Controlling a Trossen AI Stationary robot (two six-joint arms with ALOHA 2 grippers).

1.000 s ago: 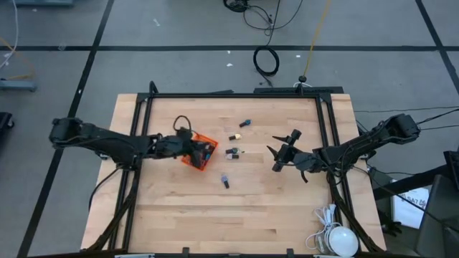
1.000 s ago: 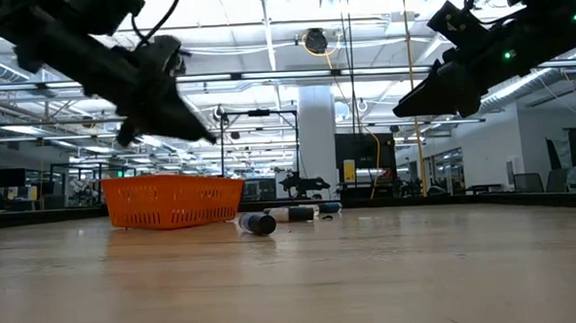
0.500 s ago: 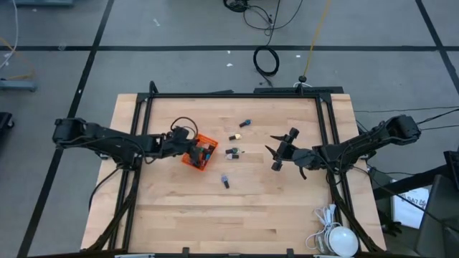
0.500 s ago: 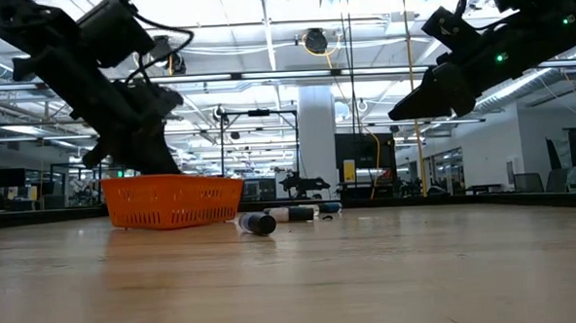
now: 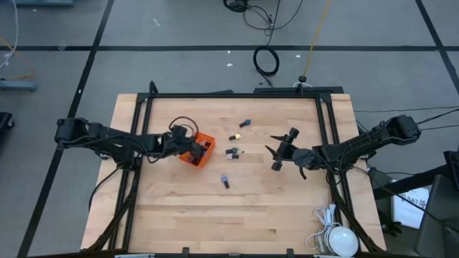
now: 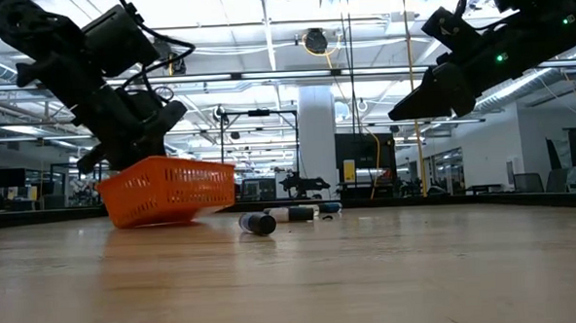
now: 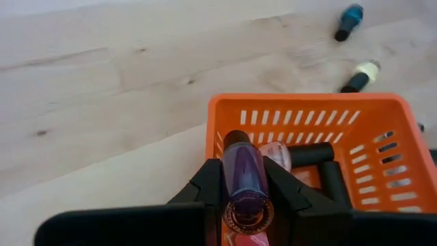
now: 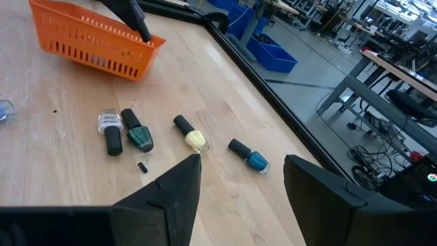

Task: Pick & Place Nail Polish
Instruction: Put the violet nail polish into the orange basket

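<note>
Left gripper (image 7: pixel 244 188) clamping purple bottle (image 7: pixel 243 179), over tilted basket's rim (image 7: pixel 300 102)

A pale wooden butcher-block table (image 5: pixel 179 215), framed by black metal rails, is seen from above. An orange slotted plastic basket (image 5: pixel 199 151) is tipped on it left of centre — one edge is raised in the low view. Five small dark-capped nail polish bottles lie loose to its right: a teal one (image 5: pixel 245 122), a yellow one (image 5: pixel 234 136), a green one and a clear one (image 5: pixel 232 152) side by side, and a blue one (image 5: pixel 225 181).
</note>
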